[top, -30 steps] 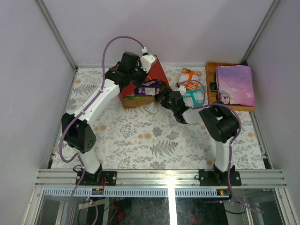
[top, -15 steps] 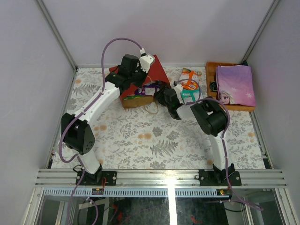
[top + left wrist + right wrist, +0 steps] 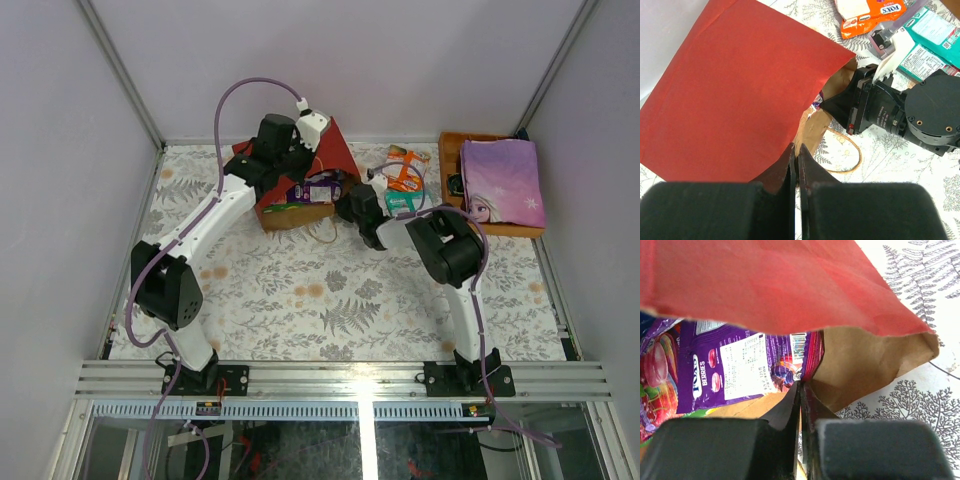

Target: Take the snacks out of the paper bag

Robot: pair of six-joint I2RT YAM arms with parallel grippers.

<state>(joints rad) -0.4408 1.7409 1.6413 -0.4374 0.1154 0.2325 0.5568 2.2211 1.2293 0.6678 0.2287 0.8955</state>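
Right hand (image 3: pixel 800 386) farther into paper bag (image 3: pixel 765 285) than before, tight on purple packet (image 3: pixel 740 370); left hand (image 3: pixel 796 149) tight on its rim.

Bright even light, faint soft shadows, top view sharp, left hand (image 3: pixel 796 149) and right hand (image 3: pixel 801 386) dark, blurred

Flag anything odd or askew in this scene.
The paper bag lies on its side, not upright; the left gripper pinches its upper wall, holding the mouth open. The right gripper seems shut on the purple packet at the mouth. No tear or spill shows.
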